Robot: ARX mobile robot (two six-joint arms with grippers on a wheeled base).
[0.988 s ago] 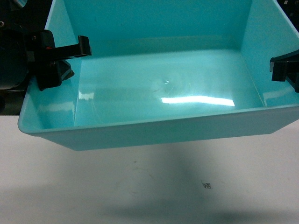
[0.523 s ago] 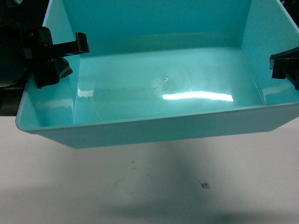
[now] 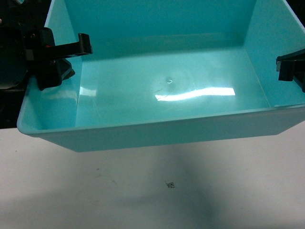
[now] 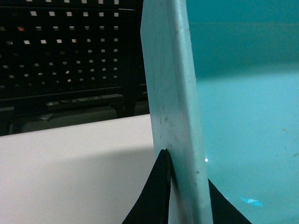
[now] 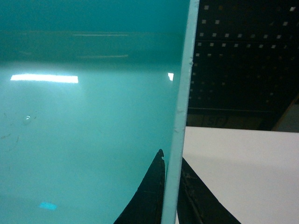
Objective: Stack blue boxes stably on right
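A light turquoise blue box (image 3: 167,136) hangs tilted above the white table, its open top toward the head camera and nothing inside. My left gripper (image 3: 66,59) is shut on its left wall, one finger inside and one outside. My right gripper (image 3: 291,71) is shut on its right wall. The left wrist view shows the box's wall edge (image 4: 173,93) pinched in the left gripper (image 4: 184,172). The right wrist view shows the thin rim of the box (image 5: 184,93) clamped in the right gripper (image 5: 172,161).
The white table (image 3: 143,195) lies below the box, with a small dark mark (image 3: 170,184) on it. A black pegboard wall (image 4: 70,51) stands behind the table, and the pegboard (image 5: 243,60) also fills the background on the right side.
The small mark on the table has slid left in the head view. The box stays gripped on both sides at nearly the same place in view, and its glare has shifted.
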